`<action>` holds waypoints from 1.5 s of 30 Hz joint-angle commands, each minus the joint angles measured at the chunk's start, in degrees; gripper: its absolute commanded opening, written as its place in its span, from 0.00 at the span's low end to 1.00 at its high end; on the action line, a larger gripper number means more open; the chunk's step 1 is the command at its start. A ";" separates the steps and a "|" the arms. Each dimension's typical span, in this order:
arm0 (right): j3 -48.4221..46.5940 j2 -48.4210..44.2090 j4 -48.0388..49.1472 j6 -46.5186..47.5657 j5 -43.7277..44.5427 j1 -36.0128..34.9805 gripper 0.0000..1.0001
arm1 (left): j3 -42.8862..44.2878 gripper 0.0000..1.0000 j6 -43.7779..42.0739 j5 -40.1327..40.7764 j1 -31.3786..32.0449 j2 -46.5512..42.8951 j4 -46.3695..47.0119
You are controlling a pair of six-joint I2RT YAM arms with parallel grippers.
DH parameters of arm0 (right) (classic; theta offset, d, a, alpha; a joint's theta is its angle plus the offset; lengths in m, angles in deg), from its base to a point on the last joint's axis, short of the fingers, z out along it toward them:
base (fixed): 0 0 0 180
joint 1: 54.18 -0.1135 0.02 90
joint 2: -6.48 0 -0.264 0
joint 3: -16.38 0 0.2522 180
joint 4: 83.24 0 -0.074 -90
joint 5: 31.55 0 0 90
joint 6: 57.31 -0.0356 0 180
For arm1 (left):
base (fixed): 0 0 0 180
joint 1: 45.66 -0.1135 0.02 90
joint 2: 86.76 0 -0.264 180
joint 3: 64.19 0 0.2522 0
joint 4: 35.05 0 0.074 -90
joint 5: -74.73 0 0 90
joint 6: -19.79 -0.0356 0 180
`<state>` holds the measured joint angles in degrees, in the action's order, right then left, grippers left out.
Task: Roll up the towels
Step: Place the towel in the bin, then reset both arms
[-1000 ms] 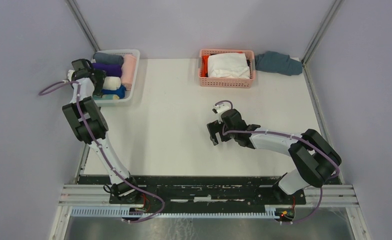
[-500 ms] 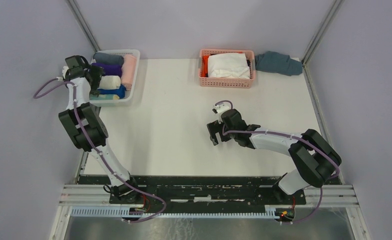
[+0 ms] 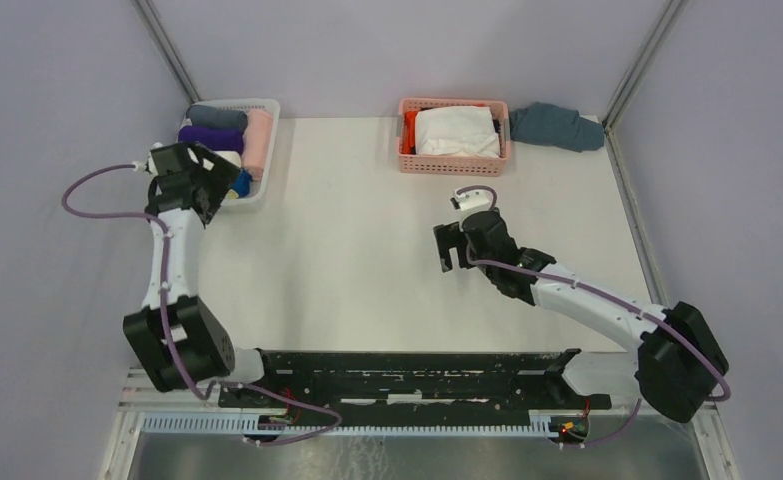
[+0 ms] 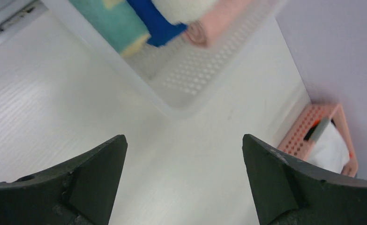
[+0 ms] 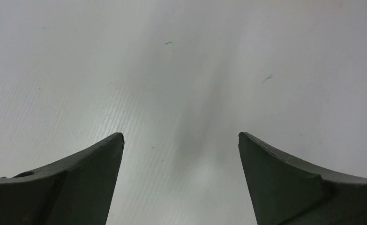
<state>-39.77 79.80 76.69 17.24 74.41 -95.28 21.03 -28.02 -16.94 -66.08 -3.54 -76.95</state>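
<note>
**A:** Both sets are spread wide and empty. The right fingers (image 5: 69, 187) have only bare bench (image 5: 181, 70) between them. The left fingers (image 4: 78, 187) sit just short of the bin (image 4: 190, 75) of finished rolls (image 4: 116, 23).

**B:** So the next towel (image 3: 455, 132) is the white one in the basket (image 3: 453, 163), well beyond the right fingers. I'd pinch one edge layer only, lift it clear of the basket, then spread it flat between both sets before rolling.

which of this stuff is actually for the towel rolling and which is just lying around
For the job: multicoloured rolled towels in the white perforated tray; white folded towel in the pink mesh basket.
Lying about: grey-blue crumpled cloth beside the basket, possibly a spare towel.
</note>
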 commanded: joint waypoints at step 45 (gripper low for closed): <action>-5.53 -56.50 -32.73 7.05 32.34 0.58 1.00 | -34.12 0.99 -28.92 25.11 36.88 -68.23 11.86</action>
<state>-44.69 23.06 42.62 23.06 106.13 -94.82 -13.11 -55.19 5.70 -29.32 -70.45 -67.99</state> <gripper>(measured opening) 0.999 0.993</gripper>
